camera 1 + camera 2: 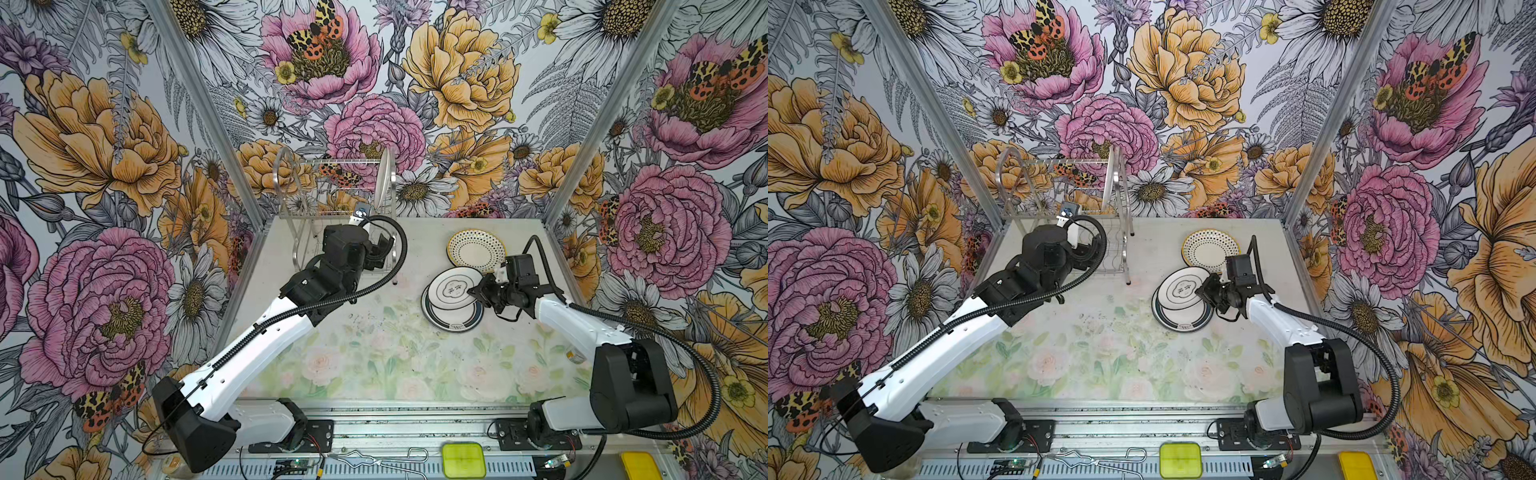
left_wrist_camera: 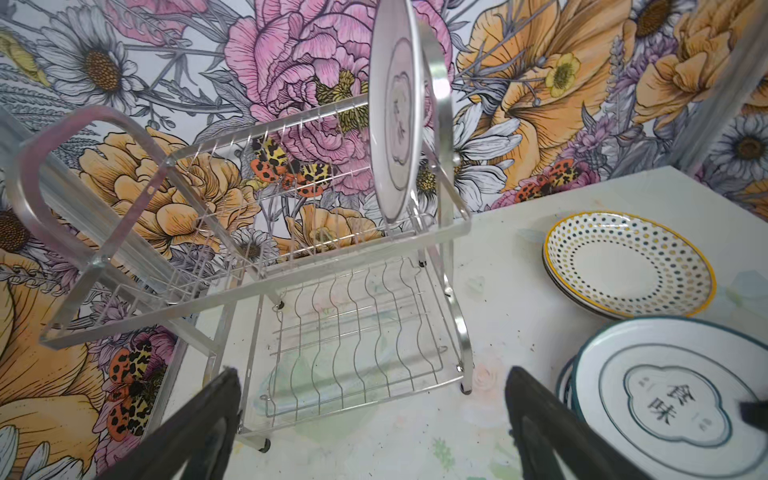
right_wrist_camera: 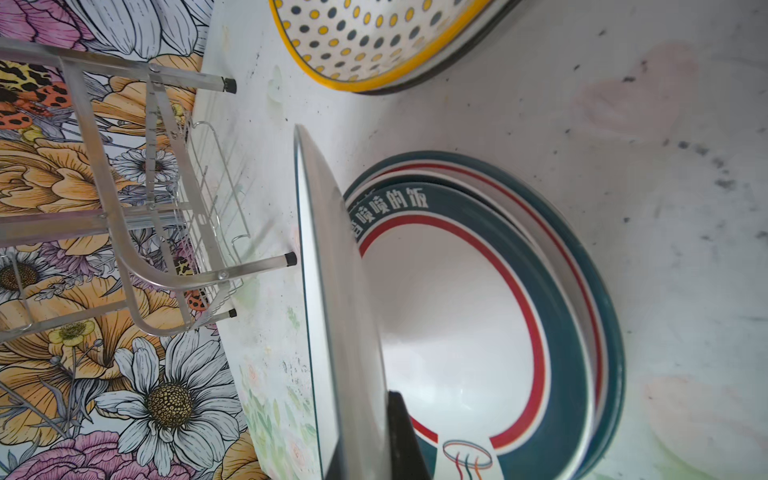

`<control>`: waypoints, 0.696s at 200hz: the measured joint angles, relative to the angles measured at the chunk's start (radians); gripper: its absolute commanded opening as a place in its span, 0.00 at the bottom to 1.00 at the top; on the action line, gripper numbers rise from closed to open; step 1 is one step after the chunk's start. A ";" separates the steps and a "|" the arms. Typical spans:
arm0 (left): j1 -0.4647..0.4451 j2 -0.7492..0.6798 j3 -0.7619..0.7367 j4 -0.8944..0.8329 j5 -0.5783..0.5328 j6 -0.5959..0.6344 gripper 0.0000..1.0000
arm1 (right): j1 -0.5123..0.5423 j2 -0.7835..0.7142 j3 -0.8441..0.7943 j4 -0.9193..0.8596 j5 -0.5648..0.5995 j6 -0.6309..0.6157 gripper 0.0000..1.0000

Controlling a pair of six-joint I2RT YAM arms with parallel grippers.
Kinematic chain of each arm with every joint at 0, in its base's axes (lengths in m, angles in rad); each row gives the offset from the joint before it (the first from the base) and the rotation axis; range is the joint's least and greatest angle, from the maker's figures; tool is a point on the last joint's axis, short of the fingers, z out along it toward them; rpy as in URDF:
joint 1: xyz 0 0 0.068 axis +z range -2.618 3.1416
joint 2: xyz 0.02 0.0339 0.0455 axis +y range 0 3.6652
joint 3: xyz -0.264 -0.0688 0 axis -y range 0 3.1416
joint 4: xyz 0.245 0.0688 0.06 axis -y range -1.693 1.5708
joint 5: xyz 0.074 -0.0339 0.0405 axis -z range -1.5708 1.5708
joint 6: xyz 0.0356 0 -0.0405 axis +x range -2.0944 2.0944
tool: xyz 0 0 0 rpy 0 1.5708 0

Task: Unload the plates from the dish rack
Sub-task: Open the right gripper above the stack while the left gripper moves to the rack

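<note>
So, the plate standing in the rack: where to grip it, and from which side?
The plate stands upright in the top tier of the rack, beside the arched end frame, so probably grip its upper rim from above, jaws across the thin edge.

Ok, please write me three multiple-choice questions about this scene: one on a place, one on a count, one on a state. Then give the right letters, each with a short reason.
1. Where does the dotted plate with the yellow edge lie?
A) flat on the table, to the right of the dish rack
B) in the rack's lower tier
C) leaning on the back wall

2. How many plates stand in the dish rack?
A) none
B) one
C) three

3. How do the jaws of the left gripper stand?
A) shut on a plate
B) open and empty
C) shut and empty

Answers:
1 A: both top views show it flat on the table, apart from the rack.
2 B: a single white plate stands upright in the upper tier, and the lower tier holds none.
3 B: the left wrist view shows the jaws wide apart with nothing between them.
</note>
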State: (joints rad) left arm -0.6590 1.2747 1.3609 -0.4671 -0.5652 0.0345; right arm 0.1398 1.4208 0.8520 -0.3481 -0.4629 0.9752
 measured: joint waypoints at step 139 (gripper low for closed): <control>0.217 0.206 0.240 0.003 0.174 -0.061 0.99 | 0.001 0.015 -0.071 0.043 0.014 0.001 0.26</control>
State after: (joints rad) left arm -0.4423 1.4803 1.6009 -0.4641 -0.3916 -0.0269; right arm 0.1410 1.4361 0.7811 -0.3054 -0.4488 0.9760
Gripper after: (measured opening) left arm 0.987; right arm 0.246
